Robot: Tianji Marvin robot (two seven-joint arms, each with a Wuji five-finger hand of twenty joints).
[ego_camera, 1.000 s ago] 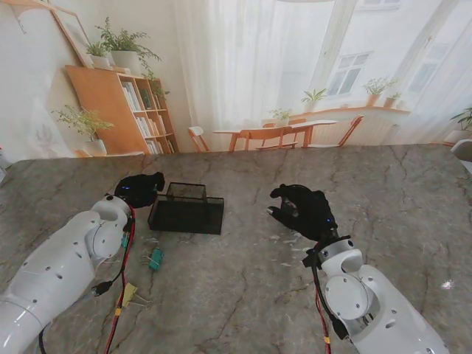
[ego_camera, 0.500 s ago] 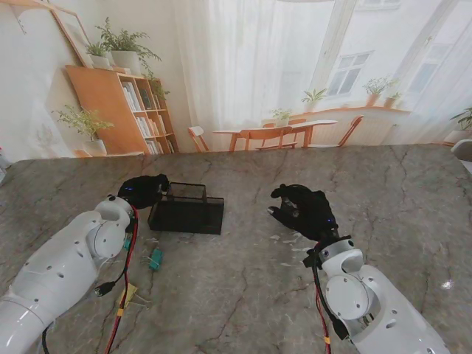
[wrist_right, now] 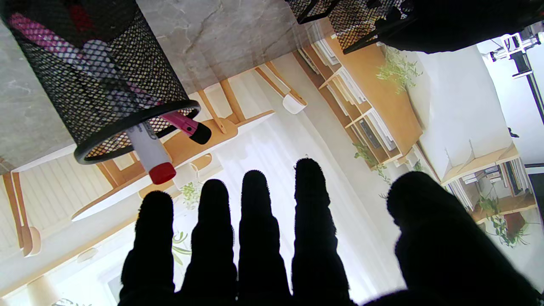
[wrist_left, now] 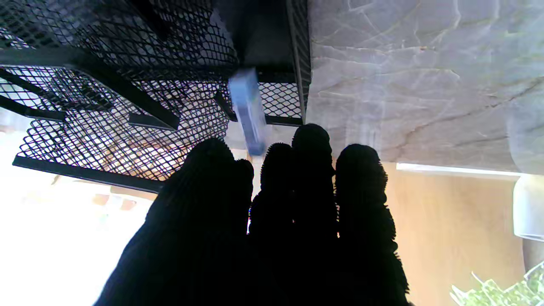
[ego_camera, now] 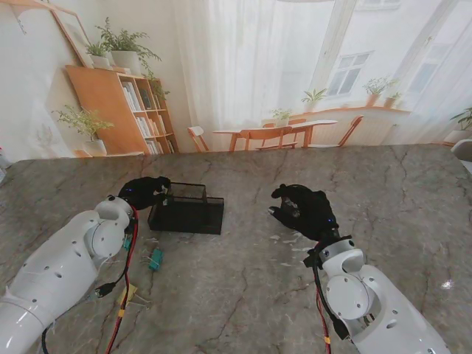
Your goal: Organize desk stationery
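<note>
A black mesh organizer tray [ego_camera: 188, 209] stands on the marble table, left of centre. My left hand [ego_camera: 144, 190] hovers at its left end, fingers [wrist_left: 310, 170] bunched together. A blurred blue strip [wrist_left: 248, 111] sticks out from between thumb and forefinger, over the organizer's [wrist_left: 127, 85] compartments. My right hand [ego_camera: 302, 210] is to the right of the tray, open, its fingers [wrist_right: 255, 212] spread and holding nothing. In the right wrist view a black mesh pen cup [wrist_right: 97, 80] holds a pink marker [wrist_right: 182, 123] and a white marker with a red cap [wrist_right: 148, 155].
A green clip [ego_camera: 155, 258] and a yellowish clip [ego_camera: 130, 293] lie on the table nearer to me than the tray, beside my left arm's red cable [ego_camera: 122, 284]. A few tiny pale bits [ego_camera: 286, 238] lie close to my right hand.
My left hand has edged right, from beside the tray's left end to over it. The right hand has stayed put.
</note>
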